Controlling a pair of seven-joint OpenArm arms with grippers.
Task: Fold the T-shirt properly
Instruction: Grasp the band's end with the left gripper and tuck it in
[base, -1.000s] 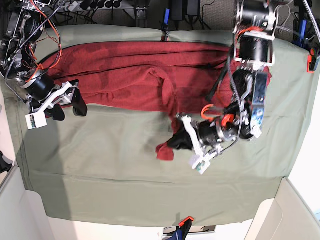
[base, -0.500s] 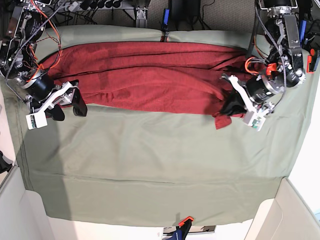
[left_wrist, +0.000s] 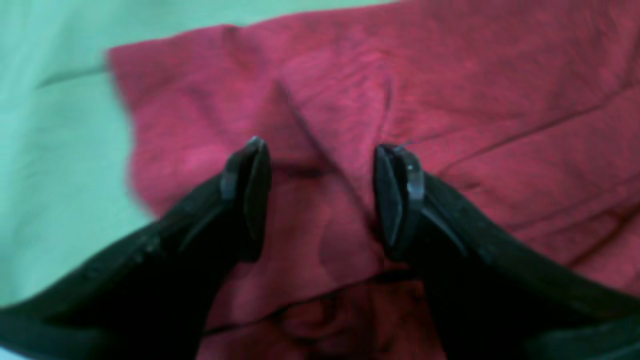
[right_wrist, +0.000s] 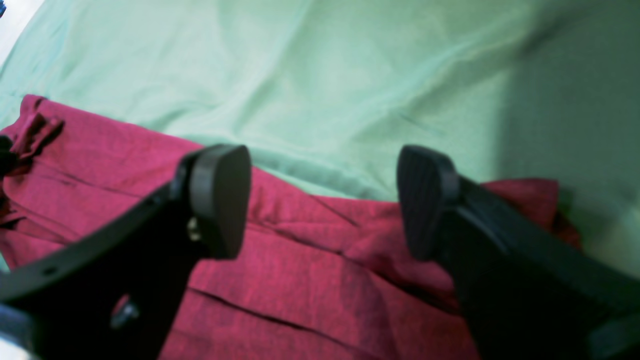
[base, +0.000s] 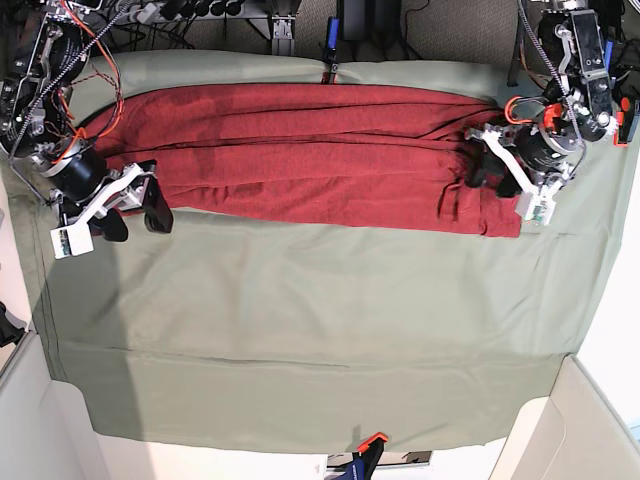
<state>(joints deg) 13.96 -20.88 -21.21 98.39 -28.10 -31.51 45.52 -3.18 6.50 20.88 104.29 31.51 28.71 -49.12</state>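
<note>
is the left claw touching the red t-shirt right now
Cannot tell. In the left wrist view the left claw stands open over the T-shirt, nothing pinched between its fingers, but no view shows contact or a gap plainly.

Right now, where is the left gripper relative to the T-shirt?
In the base view the left gripper is at the right, over the T-shirt at its right end, near its lower corner; its fingers stand apart above the red cloth.

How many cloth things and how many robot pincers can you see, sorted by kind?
Dark red knit T-shirt: 1
Pale green cloth sheet: 1
Black robot pincers: 2, the left pincer and the right pincer
Total: 4
</note>
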